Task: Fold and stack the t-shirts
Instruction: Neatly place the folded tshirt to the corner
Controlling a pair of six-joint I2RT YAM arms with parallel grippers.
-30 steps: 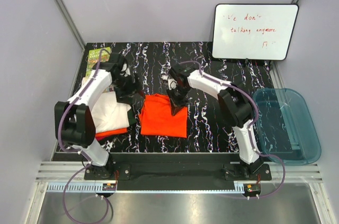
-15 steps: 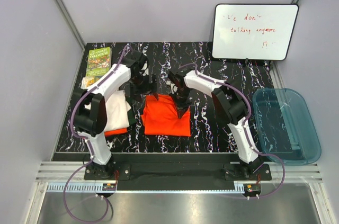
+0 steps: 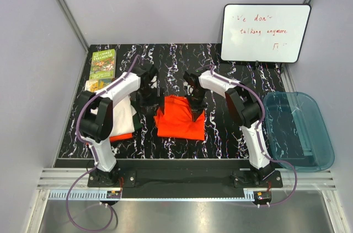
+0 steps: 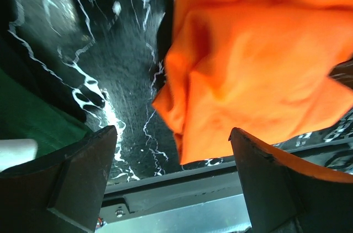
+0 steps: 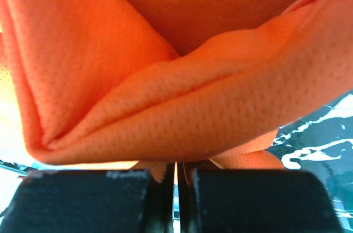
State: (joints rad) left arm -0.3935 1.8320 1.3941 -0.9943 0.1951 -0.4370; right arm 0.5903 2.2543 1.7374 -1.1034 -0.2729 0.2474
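The right pincer (image 5: 176, 173) is clenched on a bunched fold of the orange shirt (image 3: 177, 124), which lies on the worktop (image 3: 220, 73) just right of the white shirt (image 3: 122, 116), apart from it. The left pincer (image 4: 174, 136) is released, holding nothing, at the orange shirt's left edge. The likely trouble: with only one corner gripped, a further pull may drag the whole shirt and rumple its fold instead of turning it over. The spread left pincer could also snag the white shirt's edge and upset that pile. A second ago the orange shirt lay flatter and nearer the white shirt, and the left pincer hung over the white shirt.
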